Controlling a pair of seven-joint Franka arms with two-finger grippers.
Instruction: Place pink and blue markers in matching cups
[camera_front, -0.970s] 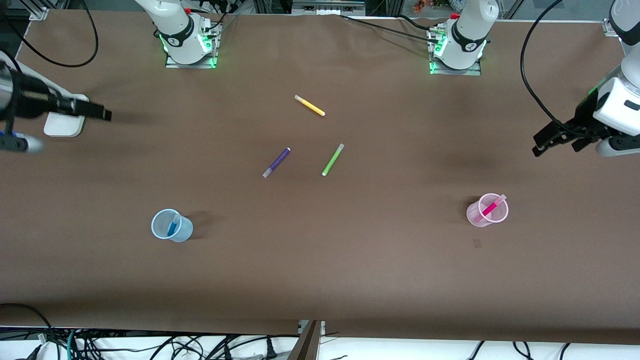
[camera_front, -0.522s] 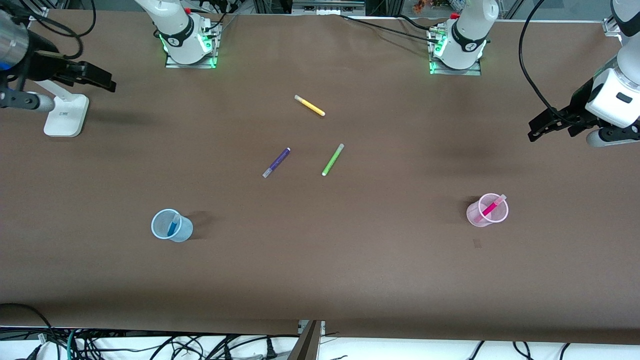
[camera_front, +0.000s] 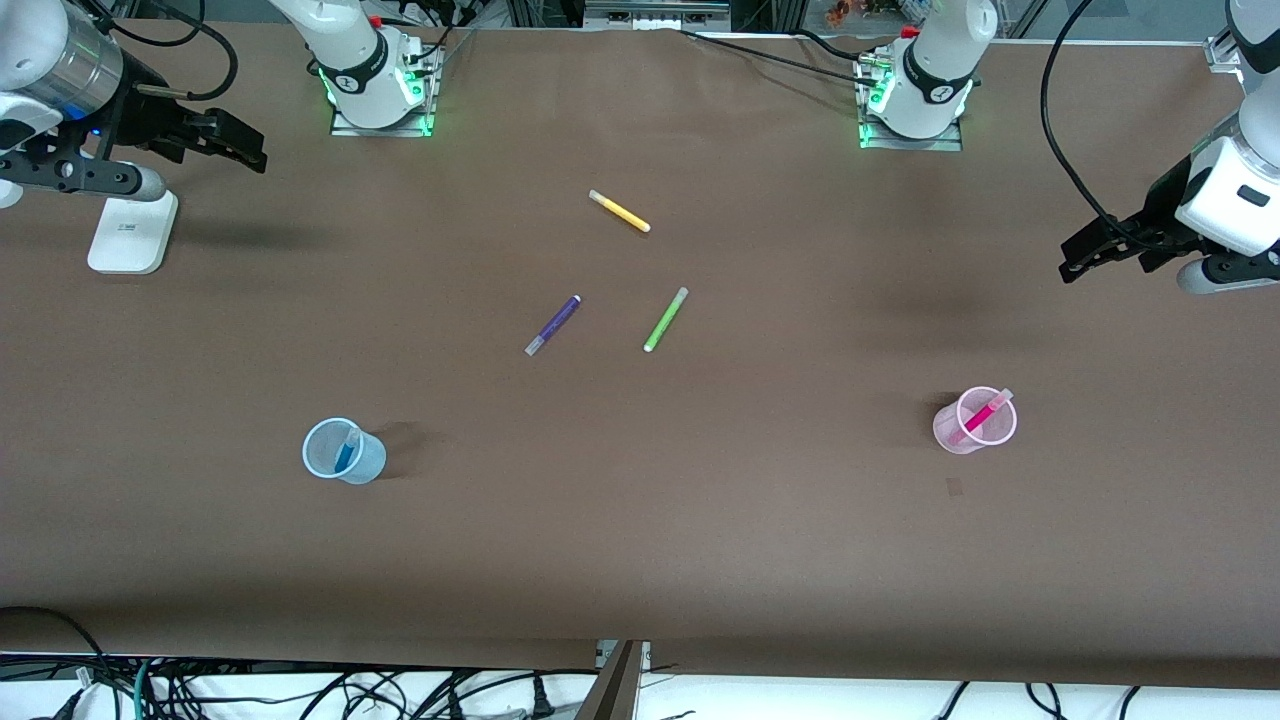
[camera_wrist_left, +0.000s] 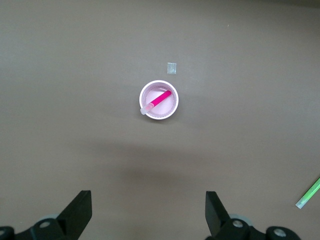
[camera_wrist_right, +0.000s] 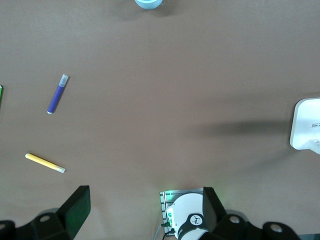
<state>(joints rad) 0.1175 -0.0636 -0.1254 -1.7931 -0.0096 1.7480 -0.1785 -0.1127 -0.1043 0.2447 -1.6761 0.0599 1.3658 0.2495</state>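
The pink marker (camera_front: 978, 417) leans inside the pale pink cup (camera_front: 962, 433) toward the left arm's end of the table; both show in the left wrist view, marker (camera_wrist_left: 159, 100) in cup (camera_wrist_left: 170, 111). The blue marker (camera_front: 345, 455) stands in the pale blue cup (camera_front: 368, 462) toward the right arm's end; the cup's rim shows in the right wrist view (camera_wrist_right: 148, 3). My left gripper (camera_front: 1085, 262) is open and empty, up in the air at the left arm's end. My right gripper (camera_front: 238, 148) is open and empty, high over the right arm's end.
A purple pen (camera_front: 553, 325), a lime-green pen (camera_front: 665, 319) and a yellow pen (camera_front: 620, 212) lie mid-table. A white stand (camera_front: 130, 233) sits under the right gripper. The arm bases (camera_front: 375, 85) (camera_front: 915, 95) stand along the table's top edge.
My right gripper has moved level toward the table's top edge. My left gripper has drawn back slightly. Markers and cups have not moved.
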